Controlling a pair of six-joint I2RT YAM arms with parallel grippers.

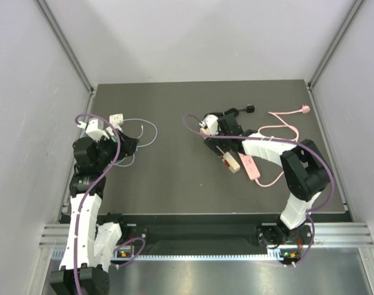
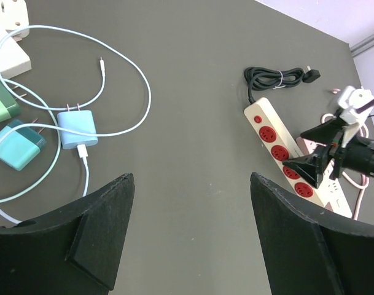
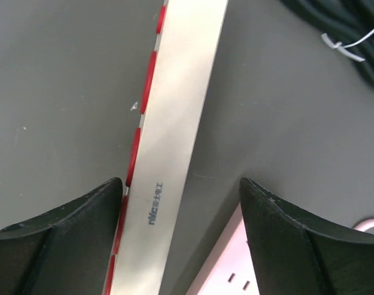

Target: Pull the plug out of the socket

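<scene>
"Looking down from above, where's the socket strip [image 1: 229, 161]?"

"Right of the middle of the table [image 1: 168, 184], lying slantwise. The right gripper [image 1: 216, 142] hangs over its middle, and a pink strip [image 1: 251, 167] lies just beside it. The left gripper [image 1: 130, 146] is well off to the left, near the chargers [image 1: 116, 118]."

"And from the left wrist?"

"Its two fingers [image 2: 88, 239] are spread wide with nothing between them. A blue charger [image 2: 76, 129] and a teal one [image 2: 18, 145] sit among loops of white cable [image 2: 140, 92]. Across the table the right gripper's fingers stand parted over the red sockets, with a coiled black cord [image 2: 276, 77] beyond."

"The right wrist?"

"Fingers [image 3: 309, 246] apart, with the strip's cream side running between them. I can't tell whether either one touches it."
</scene>
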